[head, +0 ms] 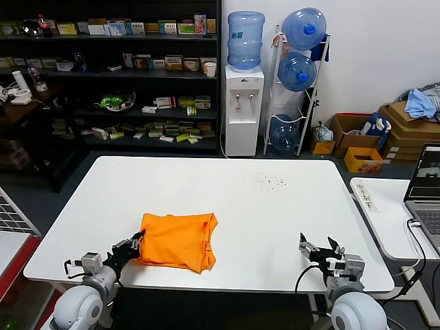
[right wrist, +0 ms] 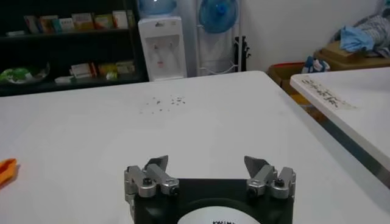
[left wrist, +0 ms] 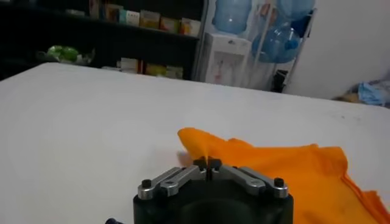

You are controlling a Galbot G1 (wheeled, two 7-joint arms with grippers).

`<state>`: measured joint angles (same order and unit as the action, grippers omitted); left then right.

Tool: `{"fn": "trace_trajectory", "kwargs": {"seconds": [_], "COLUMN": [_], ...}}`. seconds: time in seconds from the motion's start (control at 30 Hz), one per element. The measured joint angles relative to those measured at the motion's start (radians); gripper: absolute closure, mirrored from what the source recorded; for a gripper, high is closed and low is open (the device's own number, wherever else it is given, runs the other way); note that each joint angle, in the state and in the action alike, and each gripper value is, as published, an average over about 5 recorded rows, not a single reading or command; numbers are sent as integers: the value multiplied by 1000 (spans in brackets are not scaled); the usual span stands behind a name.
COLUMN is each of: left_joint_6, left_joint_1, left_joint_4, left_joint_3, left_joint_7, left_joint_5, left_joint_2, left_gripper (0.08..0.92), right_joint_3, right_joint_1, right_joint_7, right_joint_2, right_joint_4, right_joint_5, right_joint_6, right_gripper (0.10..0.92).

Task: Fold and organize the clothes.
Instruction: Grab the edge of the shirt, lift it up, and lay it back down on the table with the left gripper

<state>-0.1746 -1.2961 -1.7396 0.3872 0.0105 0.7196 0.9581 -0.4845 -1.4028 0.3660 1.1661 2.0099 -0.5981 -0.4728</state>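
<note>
White table [head: 261, 227] backed by stocked shelves [head: 110, 75], water dispenser [head: 244, 110], bottle rack [head: 299, 75]. Small dark specks [head: 273, 183] scattered on far tabletop, well apart from work; nothing seen between grippers and cloth. Folded orange T-shirt [head: 177, 240] laid near front edge, left of centre. Left gripper [head: 137, 242] pressed together, pinched on T-shirt's left edge. Right gripper [head: 320, 249] spread wide, held over front right of table, well apart from T-shirt.
</note>
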Motion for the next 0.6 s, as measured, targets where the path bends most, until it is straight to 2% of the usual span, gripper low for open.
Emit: {"fn": "trace_trajectory", "kwargs": {"seconds": [0.33,0.47,0.6], "left_joint_6": [-101,-128,-123], "left_joint_1": [-48,-64,-70], "left_joint_4": [-220,-240,-199], "left_joint_3": [50,95,150], "left_joint_7": [82,86,71], "left_joint_5": [-69,-128,-211], "left_joint_2": [-46,-100,-167], "left_gripper": [895,895,895], "right_joint_3": [17,20,21], "right_joint_1": [19,24,26], "right_joint_7": [-3,-7,-11], "right_joint_2": [2,-2,-7], "right_joint_4": [-11,-12,-12], "right_joint_5": [1,-3,-7], "right_joint_6": [5,9,14], "right_gripper": [203,203,203]}}
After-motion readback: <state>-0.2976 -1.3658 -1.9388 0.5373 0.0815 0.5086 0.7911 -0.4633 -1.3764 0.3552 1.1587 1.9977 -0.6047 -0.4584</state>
